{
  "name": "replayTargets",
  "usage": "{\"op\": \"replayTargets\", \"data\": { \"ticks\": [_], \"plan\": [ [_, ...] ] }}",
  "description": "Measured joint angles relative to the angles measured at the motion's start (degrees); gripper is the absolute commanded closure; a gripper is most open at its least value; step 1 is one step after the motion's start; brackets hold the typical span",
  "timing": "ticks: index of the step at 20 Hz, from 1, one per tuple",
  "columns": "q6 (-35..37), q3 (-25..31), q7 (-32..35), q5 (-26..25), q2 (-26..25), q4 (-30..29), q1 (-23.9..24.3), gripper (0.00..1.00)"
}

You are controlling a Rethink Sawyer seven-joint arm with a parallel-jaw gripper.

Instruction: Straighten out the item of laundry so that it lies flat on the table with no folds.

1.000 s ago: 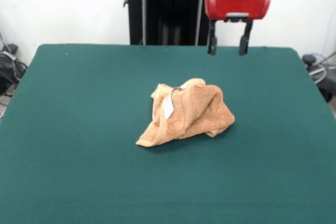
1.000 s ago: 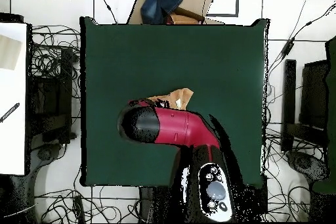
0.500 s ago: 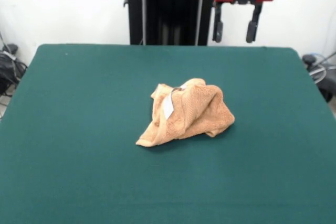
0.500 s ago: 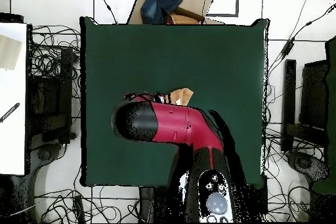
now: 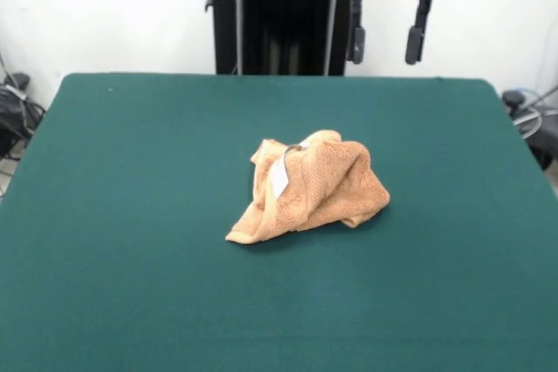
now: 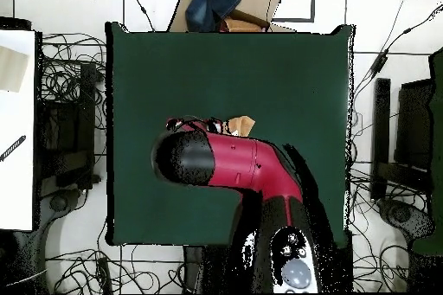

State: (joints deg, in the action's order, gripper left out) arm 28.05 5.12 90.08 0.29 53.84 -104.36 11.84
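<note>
Hanging high above the middle of the table (image 5: 105,302), the gripper (image 5: 384,43) has its two dark fingers (image 5: 357,43) spread well apart and pointing down, with nothing between them. Compared with half a second ago it sits a touch higher in the front view and slightly to the left; a second ago it hung clearly lower, with its tips level with the table's far edge, so the red wrist housing has climbed until only its lower part shows at the top edge. The towel (image 5: 307,187) lies crumpled near the middle of the green top, well below and apart from the gripper, bunched into a rough mound with several folds and a loose corner trailing toward the front left. Its small white label (image 5: 279,177) shows on the left face of the mound, beside a band of woven border. The heap has the same outline and sits in the same spot as in both earlier front pictures. In the overhead view the red and black arm (image 6: 234,162) reaches across the table and covers most of the cloth, leaving a small tan scrap (image 6: 240,125) showing just past its upper edge; the arm's dark end has shifted a little compared with the previous overhead picture.
</note>
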Motion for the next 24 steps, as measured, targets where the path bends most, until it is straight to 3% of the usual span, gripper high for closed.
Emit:
{"op": "replayTargets", "data": {
  "ticks": [24],
  "plan": [
    [-0.1, 4.3, 0.0, -0.1, -2.6, 0.0, 3.1, 0.00]
  ]
}}
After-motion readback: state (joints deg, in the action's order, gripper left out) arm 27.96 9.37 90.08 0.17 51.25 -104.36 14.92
